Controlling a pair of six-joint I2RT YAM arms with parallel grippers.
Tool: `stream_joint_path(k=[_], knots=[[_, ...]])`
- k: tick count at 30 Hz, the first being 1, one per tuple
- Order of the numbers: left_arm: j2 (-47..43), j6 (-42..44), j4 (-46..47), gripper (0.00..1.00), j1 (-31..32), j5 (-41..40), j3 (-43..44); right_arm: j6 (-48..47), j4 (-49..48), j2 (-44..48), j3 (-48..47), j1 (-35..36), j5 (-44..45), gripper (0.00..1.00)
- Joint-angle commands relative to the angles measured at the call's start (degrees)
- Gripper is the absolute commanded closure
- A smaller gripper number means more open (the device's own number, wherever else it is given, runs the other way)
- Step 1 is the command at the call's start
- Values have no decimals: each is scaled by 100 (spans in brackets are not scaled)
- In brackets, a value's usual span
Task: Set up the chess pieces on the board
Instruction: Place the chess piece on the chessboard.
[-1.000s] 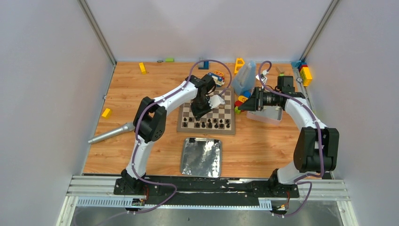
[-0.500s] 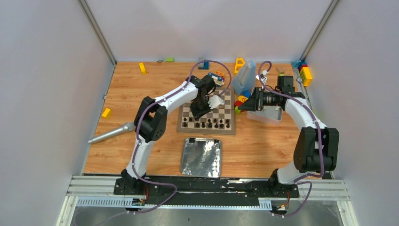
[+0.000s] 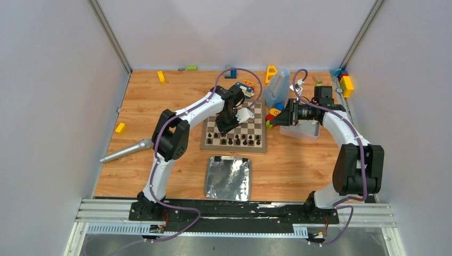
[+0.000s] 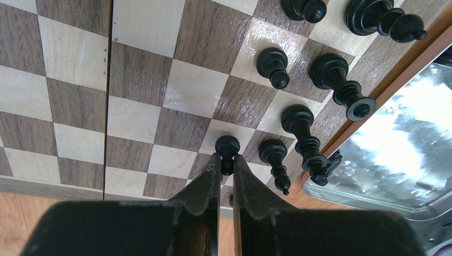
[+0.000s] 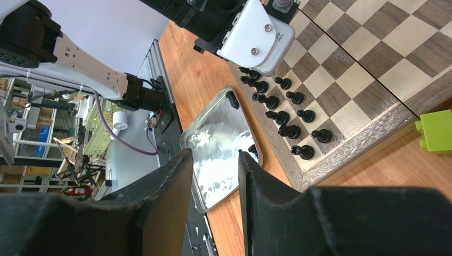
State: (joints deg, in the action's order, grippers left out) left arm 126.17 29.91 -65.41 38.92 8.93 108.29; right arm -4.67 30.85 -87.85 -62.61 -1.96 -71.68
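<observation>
Wood-grain table, grey walls on three sides, and the board (image 3: 257, 124) lies mid-table, a bit toward the far edge. Chess pieces (image 3: 237, 140) are lined up along its near edge. L gripper (image 4: 227, 160) is down over the board's left half w/ fingers pinched almost shut on a black pawn (image 4: 227, 147), which stands upright on a cream square toward the near-left corner. R gripper (image 5: 214, 154) hovers just off the board's right edge, jaws apart, nothing between them. Silver tray (image 3: 228, 181) sits btw board and near edge of the table. Green block (image 5: 437, 130) rests by the board's right edge.
</observation>
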Motion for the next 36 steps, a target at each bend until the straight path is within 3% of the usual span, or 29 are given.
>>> stream_joint_path(k=[1,10,25,36], knots=[[48,-73,37,89,-21,57,32,-193,-22,159,50,-24,-241,63],[57,-73,20,83,-19,51,52,-201,-15,155,56,-24,-247,63],[-105,-56,-5,65,-24,92,153,-214,0,115,43,-24,-228,63],[-914,-74,184,54,-119,133,183,-435,145,307,56,14,-44,62]])
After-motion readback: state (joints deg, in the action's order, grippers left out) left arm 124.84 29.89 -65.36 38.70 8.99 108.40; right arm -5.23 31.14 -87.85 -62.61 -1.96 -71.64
